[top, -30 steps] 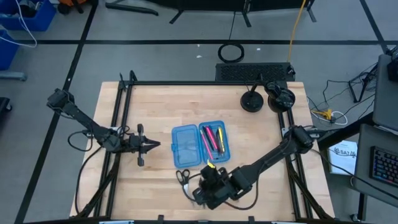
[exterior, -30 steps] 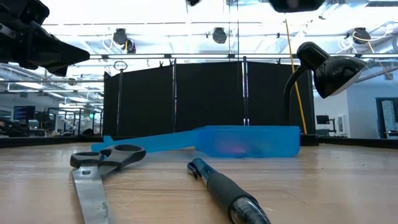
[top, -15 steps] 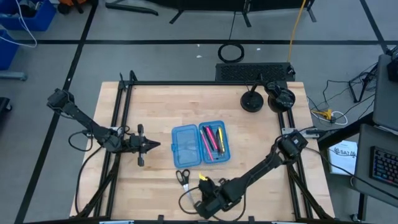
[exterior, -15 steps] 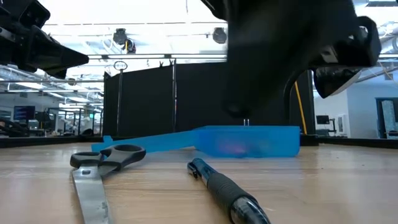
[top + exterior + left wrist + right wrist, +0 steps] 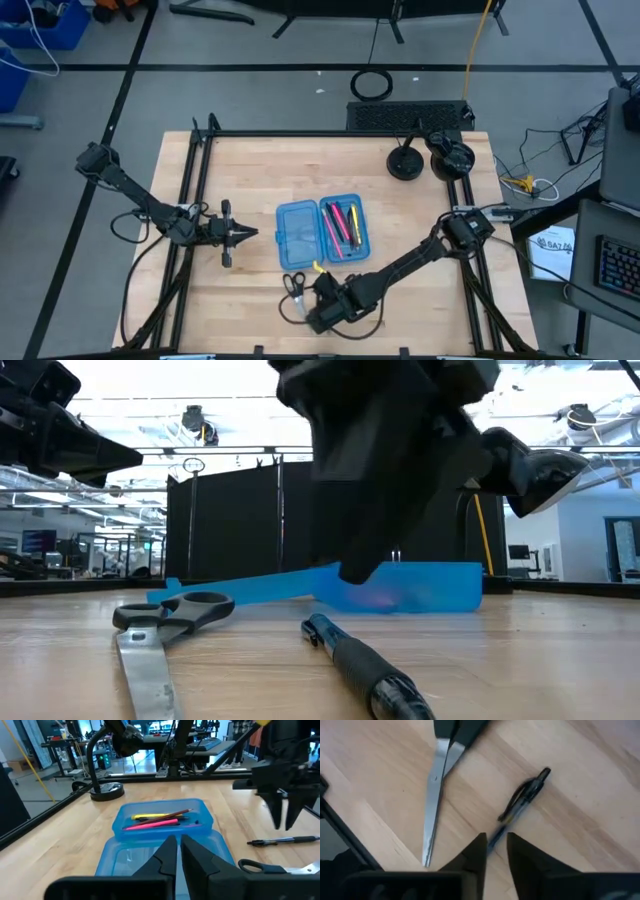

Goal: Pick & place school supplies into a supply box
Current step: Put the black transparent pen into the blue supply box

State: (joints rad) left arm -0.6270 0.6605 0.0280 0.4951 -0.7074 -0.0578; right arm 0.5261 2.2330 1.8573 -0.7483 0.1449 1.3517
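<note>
Right gripper (image 5: 322, 305): low over the near edge of the table, just in front of the blue case; its 2 fingers (image 5: 472, 855) stand slightly parted with nothing between them, the tips straddling one end of a dark pen.
Dark pen (image 5: 520, 802): lies flat on the wood directly under the right gripper, beside the scissors and not touching them; in the low view it runs toward the camera (image 5: 365, 665).
Scissors (image 5: 293, 285): flat on the table just left of the right gripper, black handles toward the case, silver blades (image 5: 434, 800) closed and pointing at the near edge.
Supply box (image 5: 322, 232): open in the middle of the table, 2 translucent blue halves side by side; the left half holds nothing that can be made out.
Box contents: pink-red pens (image 5: 152, 823), 1 yellow pen (image 5: 147, 816) and a thin dark pencil lie lengthwise in the right half.
Left gripper (image 5: 243, 233): held above the table to the left of the case, pointing at it; fingers (image 5: 167, 855) almost closed, a narrow gap between them, holding nothing.
Desk lamp (image 5: 405, 163): 1 black round-based lamp at the far right corner of the table, well apart from the case.
Table (image 5: 250, 170): light wood, framed by black rails.
</note>
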